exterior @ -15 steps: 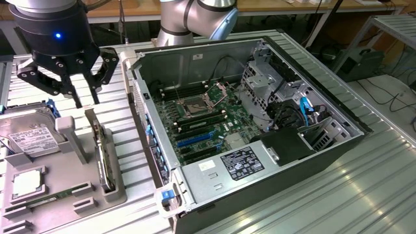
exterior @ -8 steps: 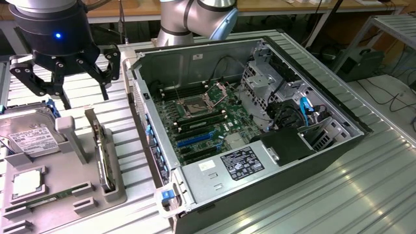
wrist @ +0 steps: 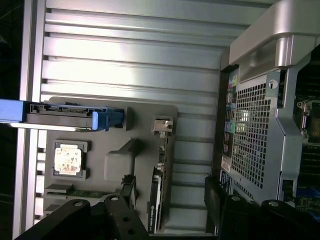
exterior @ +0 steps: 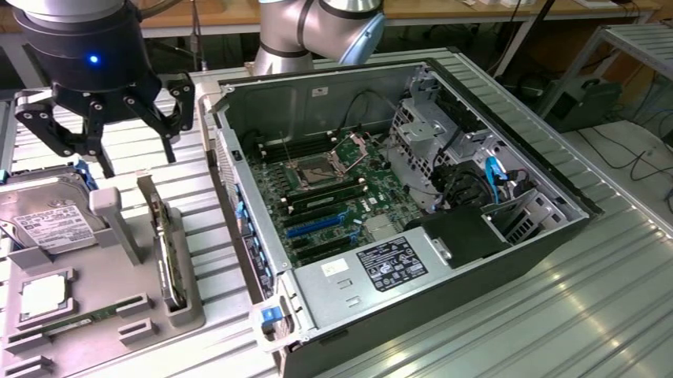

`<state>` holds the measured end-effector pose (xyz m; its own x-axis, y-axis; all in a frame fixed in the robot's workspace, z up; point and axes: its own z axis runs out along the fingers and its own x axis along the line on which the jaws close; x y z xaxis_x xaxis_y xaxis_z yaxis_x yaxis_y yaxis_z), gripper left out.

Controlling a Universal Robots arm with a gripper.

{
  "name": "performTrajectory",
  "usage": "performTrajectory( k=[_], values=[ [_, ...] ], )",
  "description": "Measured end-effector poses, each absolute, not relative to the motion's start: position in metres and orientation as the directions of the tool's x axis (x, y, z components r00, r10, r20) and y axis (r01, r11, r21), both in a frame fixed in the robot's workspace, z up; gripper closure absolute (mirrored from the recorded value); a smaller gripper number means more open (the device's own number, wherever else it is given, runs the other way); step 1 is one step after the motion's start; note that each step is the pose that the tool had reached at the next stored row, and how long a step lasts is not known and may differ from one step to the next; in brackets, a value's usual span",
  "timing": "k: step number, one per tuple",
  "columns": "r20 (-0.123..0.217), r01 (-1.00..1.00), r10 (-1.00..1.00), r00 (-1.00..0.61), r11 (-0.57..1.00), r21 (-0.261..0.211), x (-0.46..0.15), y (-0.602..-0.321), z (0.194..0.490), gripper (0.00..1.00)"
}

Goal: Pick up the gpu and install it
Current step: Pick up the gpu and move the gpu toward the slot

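Exterior view: gripper (exterior: 110, 148) wide open, empty; graphics card (exterior: 169, 256) on edge in gray tray (exterior: 100, 287) below fingers (exterior: 169, 122), untouched.

A ribbed metal table (exterior: 589, 315) is seen, on which an open computer case (exterior: 305, 94) is laid on its side and, just beside it, a grey, apparently moulded parts holder (exterior: 105, 268) is set.
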<state>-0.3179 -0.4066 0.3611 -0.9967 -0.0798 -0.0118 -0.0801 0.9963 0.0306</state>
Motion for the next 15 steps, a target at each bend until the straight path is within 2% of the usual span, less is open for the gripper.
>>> performTrajectory(
  k=[15],
  values=[
    [-0.012,-0.08,-0.08,-0.997,0.996,0.034,-0.318,-0.418,0.361,0.34]
  ],
)
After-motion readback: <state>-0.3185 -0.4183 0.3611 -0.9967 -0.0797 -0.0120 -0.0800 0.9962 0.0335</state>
